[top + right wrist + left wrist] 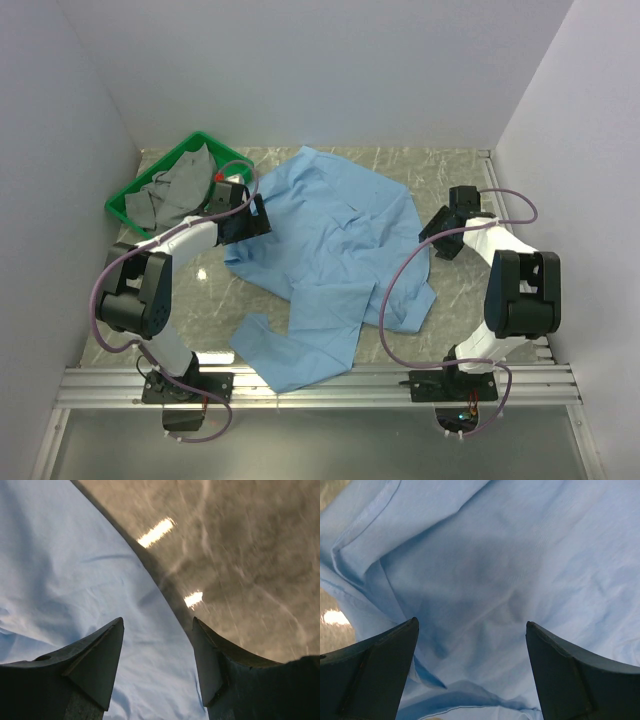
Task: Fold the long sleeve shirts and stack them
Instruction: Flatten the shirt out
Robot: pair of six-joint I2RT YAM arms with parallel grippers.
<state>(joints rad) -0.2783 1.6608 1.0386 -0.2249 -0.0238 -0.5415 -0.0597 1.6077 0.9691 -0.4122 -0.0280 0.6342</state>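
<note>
Blue shirt [330,260] lies crumpled between left claw [472,625] and right claw [157,620], both agape, empty.

Light blue thin woven shirt [330,260] is seen as plain, unpatterned. Grey-brown marbled tabletop [205,292] under it is veined pale. Left of the shirt, a green plastic bin [132,187] is filled with crumpled grey cloth [178,190].

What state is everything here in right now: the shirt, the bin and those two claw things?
Light blue shirt: unfolded, lying rumpled on the table.
Green bin: holds grey cloth.
Left end effector: open, over the shirt, holding nothing.
Right end effector: open, over the shirt's edge, holding nothing.
</note>
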